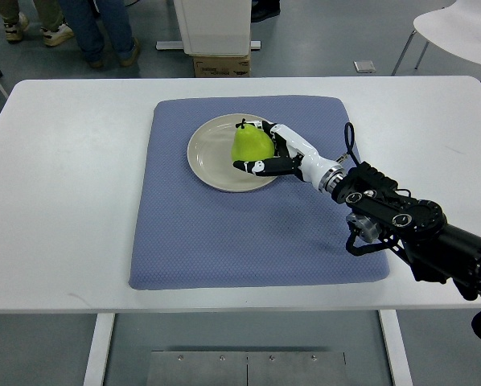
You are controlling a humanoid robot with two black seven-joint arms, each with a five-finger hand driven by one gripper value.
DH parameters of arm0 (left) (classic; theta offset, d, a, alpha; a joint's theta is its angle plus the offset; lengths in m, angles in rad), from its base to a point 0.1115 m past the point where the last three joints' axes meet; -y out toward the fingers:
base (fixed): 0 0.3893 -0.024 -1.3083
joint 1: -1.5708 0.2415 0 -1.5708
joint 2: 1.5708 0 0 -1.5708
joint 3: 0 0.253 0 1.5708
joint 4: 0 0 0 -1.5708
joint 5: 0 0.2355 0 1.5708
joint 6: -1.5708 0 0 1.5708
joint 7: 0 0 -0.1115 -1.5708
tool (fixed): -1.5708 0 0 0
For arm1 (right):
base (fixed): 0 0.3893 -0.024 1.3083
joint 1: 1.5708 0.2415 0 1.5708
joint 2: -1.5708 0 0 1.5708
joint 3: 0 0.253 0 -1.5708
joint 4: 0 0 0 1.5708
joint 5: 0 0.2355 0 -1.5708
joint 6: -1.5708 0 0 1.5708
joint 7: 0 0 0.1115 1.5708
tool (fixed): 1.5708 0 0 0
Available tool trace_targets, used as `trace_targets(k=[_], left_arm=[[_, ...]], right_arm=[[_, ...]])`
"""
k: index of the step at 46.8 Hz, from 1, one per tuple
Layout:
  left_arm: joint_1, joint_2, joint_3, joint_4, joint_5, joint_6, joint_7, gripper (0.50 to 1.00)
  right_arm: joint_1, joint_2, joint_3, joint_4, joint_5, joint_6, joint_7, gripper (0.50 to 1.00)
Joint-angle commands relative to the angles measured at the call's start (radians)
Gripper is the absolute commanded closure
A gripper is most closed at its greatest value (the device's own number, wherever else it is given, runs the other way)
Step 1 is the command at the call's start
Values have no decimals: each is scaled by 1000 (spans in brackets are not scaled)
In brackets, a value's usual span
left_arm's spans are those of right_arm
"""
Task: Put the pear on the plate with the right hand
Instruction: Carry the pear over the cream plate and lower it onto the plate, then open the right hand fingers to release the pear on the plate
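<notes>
The right arm comes in from the lower right edge, its dark forearm angled up and to the left across the blue mat (248,233), and ends in the right hand (282,154) over the right side of the plate (207,157). The hand lies low and roughly level, palm turned toward the pear (251,144). Its fingers (261,166) are curled around the fruit: one black-tipped finger runs along the near side of the pear, others wrap its right side by the stem end, so the hand has the pear in its grasp. The pear, green with its dark stem pointing up and away, sits within the rim of the round beige plate, right of the plate's middle. The plate rests on the mat, which lies flat on the white counter (63,201). The left arm does not show.
</notes>
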Motion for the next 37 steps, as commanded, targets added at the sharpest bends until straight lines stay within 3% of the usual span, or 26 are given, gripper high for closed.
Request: trace_targets(k=[1,18,37], left_arm=[[0,0,0,-1,0,0,0,500],[0,0,0,1,0,0,0,500],[0,0,0,-1,0,0,0,500]], right_arm=[[1,0,0,0,0,-3,0,884],[2,0,2,1,0,-4,0,523],[7,0,2,0,0,-3,-2,502]])
